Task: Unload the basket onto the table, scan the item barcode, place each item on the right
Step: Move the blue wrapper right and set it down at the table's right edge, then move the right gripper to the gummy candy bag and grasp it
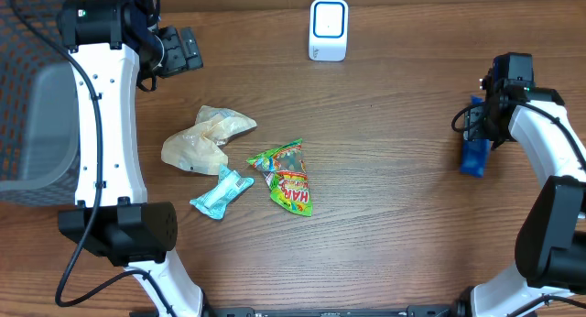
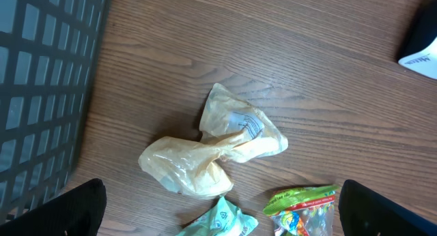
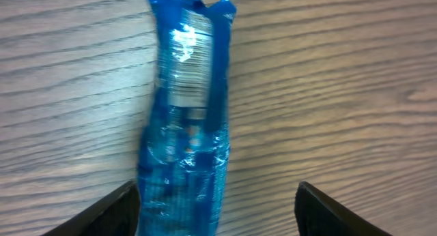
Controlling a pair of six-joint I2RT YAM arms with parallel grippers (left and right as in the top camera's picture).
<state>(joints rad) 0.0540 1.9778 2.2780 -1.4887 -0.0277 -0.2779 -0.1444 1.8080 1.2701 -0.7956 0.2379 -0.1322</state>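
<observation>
Left: grey mesh basket [image 1: 37, 125] at the table [image 1: 394, 235] edge. The left gripper [image 1: 188, 49] hung wide open and empty near a crumpled beige plastic wrapper [image 2: 212, 151].

Centre: teal sachet [image 1: 220, 193] and green candy bag [image 1: 288, 180] lay just beside each other, likely awaiting their turn. White box-shaped scanner [image 1: 328, 28] stood at the far edge, unobstructed.

Right: blue foil packet [image 3: 184, 127] lay flat, well apart from the scanner, probably set aside. The right gripper [image 3: 217, 198] straddled it, jaws spread, clamping nothing.
</observation>
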